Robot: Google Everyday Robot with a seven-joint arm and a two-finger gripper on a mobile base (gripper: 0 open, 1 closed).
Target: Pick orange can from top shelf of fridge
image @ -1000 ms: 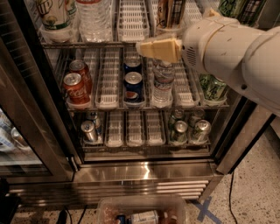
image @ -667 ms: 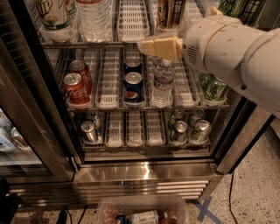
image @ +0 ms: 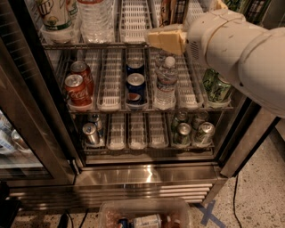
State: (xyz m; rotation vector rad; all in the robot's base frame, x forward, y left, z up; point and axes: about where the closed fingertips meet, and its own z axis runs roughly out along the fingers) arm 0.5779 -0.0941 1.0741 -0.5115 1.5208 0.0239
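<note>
Most of your upper right view is taken up by the white arm (image: 240,49), which reaches in from the right and hides that end of the racks behind it. At its tip the tan claw (image: 162,39) hangs level with the front edge of the top shelf (image: 89,45). You cannot tell whether it is clenched or released.

Low down, a clear plastic bin (image: 111,211) sits on the speckled floor. The bottom edge cuts it off and its contents are hard to make out. Behind it stands the fridge (image: 142,176), its steel base facing you.

On the lowest rack in view you see silver-topped cans (image: 91,133) at left and greenish ones (image: 191,131) at right. One rack up stand two red Coca-Cola cans (image: 78,87), two Pepsi cans (image: 136,84), a water bottle (image: 165,82) and green cans (image: 217,84) partly behind the arm.

Farthest back, on the top shelf, the orange can (image: 168,11) stands just above the claw in your view. Only its brown, dark-striped body shows, because the top edge cuts off the lid. Left of it are a white lane tray (image: 133,18), a clear bottle (image: 95,18) and a printed cup (image: 55,15), all cropped too.
</note>
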